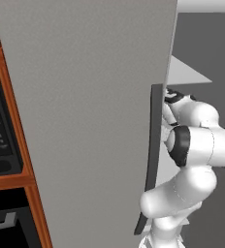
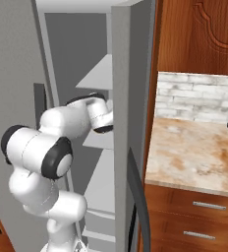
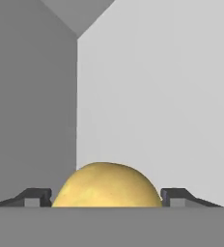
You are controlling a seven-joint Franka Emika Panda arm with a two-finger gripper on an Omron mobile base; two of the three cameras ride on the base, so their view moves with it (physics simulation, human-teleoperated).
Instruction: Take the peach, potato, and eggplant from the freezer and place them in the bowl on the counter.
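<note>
Inside the freezer [image 2: 74, 74], the arm is reaching past the door edge, its wrist sitting level with the pale shelves [image 2: 97, 74]. Seen from the hand, the potato [image 3: 107, 185] is lying between the two dark fingertips [image 3: 36, 197], a pale-yellow dome against the grey back corner of the compartment. The gripper [image 3: 107, 198] is standing spread, one tip on each side of the potato with a sliver of gap showing at both; whether the pads are touching it lower down is hard to say, since the bottom of the potato is hidden behind the grey band across the bottom of the view.

From the left base camera, the freezer's matte-grey door [image 1: 85, 121] is standing open and filling most of the picture, with its dark handle [image 1: 151, 160] running down beside the arm's elbow. A black oven [image 1: 0, 126] in a wooden surround is showing at the left edge.

From the right base camera, the counter [image 2: 194, 152] is lying to the right of the freezer, over wooden drawers [image 2: 194, 216] with silver handles, backed by a pale brick wall [image 2: 194, 98].
</note>
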